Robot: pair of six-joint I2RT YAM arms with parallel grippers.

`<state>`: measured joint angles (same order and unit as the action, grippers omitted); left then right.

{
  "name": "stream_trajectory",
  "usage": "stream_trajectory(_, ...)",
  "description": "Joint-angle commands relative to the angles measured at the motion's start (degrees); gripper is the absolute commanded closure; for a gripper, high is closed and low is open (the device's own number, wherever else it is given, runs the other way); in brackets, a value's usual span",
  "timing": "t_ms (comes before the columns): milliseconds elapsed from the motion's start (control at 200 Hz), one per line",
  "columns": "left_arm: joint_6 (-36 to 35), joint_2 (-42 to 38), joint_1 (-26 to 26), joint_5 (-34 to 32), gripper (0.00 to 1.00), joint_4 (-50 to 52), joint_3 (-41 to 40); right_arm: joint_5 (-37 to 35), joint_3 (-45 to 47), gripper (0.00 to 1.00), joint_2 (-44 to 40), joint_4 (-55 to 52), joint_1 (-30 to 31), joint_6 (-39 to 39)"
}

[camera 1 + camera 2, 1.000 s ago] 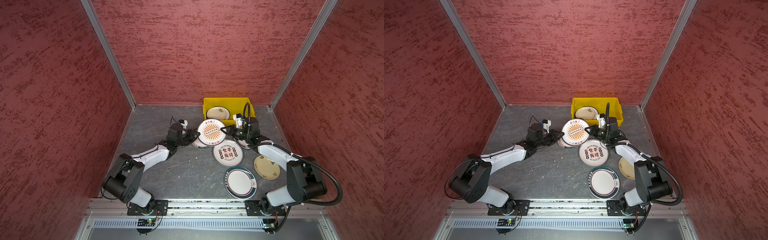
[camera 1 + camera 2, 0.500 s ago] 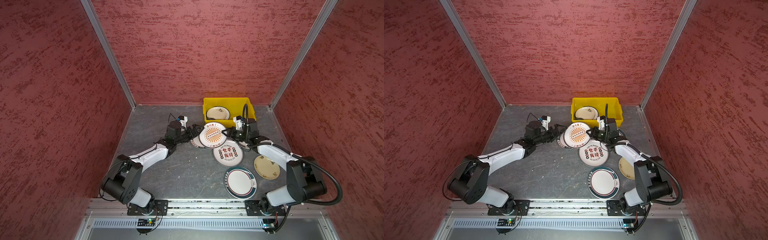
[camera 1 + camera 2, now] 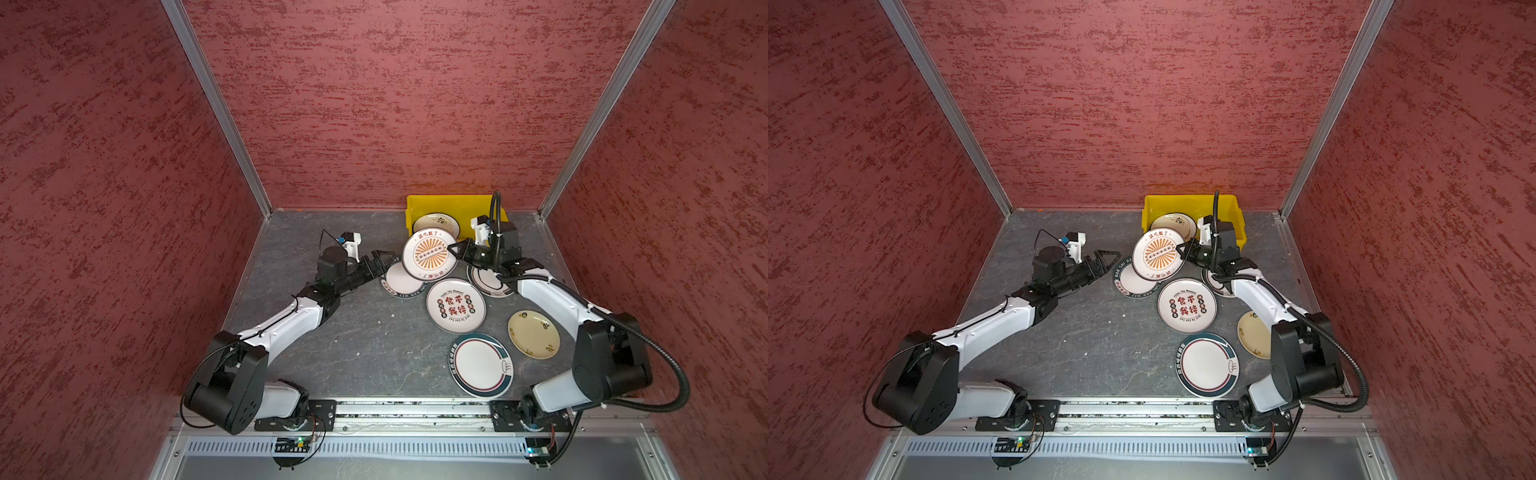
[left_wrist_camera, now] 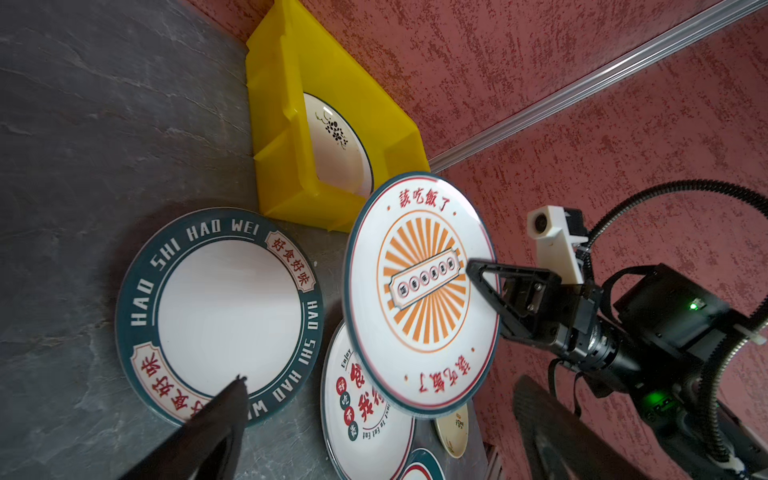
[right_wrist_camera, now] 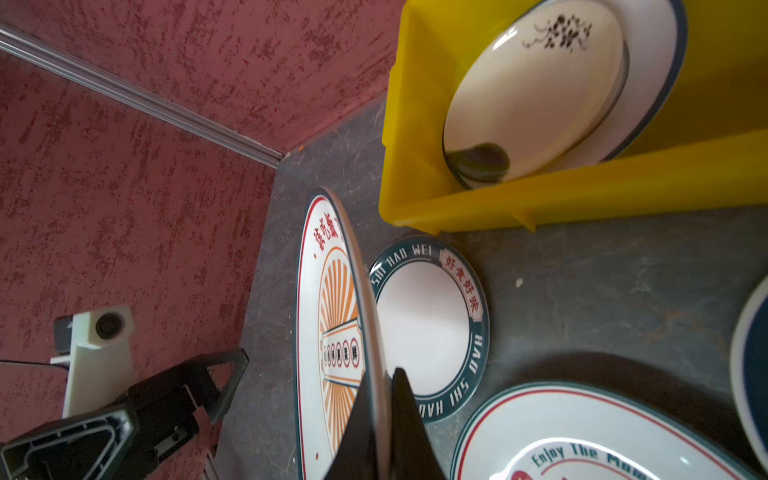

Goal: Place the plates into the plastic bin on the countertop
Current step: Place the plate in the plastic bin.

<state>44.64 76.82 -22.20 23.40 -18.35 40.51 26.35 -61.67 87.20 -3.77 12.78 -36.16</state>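
Dark stone countertop (image 3: 353, 332); the right gripper (image 3: 456, 252) clamps the sunburst plate (image 3: 430, 254) by its rim, holding it tilted in the air just before the yellow plastic bin (image 3: 453, 200); the left gripper (image 3: 383, 259) gapes empty nearby; next, I judge, it must clear the bin's lip.

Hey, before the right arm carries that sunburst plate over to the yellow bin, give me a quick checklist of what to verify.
1. Grip: right end effector shut on the rim of the sunburst plate: ok.
2. Other arm: left end effector open, apart from that plate: ok.
3. Lift: sunburst plate raised and tilted, off the teal-rimmed plate beneath: ok.
4. Path: nothing between the plate and the yellow bin: ok.
5. Room in the bin beside the leaning plates inside: cannot tell.
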Motion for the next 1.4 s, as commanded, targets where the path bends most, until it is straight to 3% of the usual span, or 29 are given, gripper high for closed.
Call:
stream_trajectory(0,-5.2,-0.9,0.6,-0.1,0.01,0.4,-1.9,-5.7,-5.9,1.0,1.6,-0.7,-2.0,2.4)
stream_trajectory(160,-6.1,-0.2,1.3,2.5,0.01,-2.0,-3.4,-15.7,-15.2,1.0,5.8,-5.3,-2.3,6.9)
stream_trajectory(331,-6.1,-1.8,1.7,0.7,0.01,-4.1,-8.2,-26.1,-22.8,1.0,12.3,-8.3,-2.6,9.2)
stream_trajectory(486,-3.9,-2.1,2.9,1.9,0.01,-3.8,-8.6,-21.8,-28.7,1.0,19.5,-7.1,-4.0,5.0)
stream_trajectory(706,-2.9,-2.3,3.2,1.7,0.01,-4.4,-9.4,-26.1,-40.5,1.0,31.5,-11.9,-4.3,4.0)
stream_trajectory(1127,-3.1,-2.5,3.7,0.9,0.01,-3.0,-9.4,-20.1,-50.9,1.0,43.4,-15.5,-4.7,1.1)
stream_trajectory(1262,-3.1,-2.0,3.8,1.2,0.01,-3.0,-9.2,-20.2,-50.4,0.79,43.5,-15.5,-4.7,1.2)
stream_trajectory(1393,-3.1,-1.8,3.9,1.3,0.01,-3.0,-9.2,-20.1,-50.1,0.78,43.2,-15.8,-4.7,1.9)
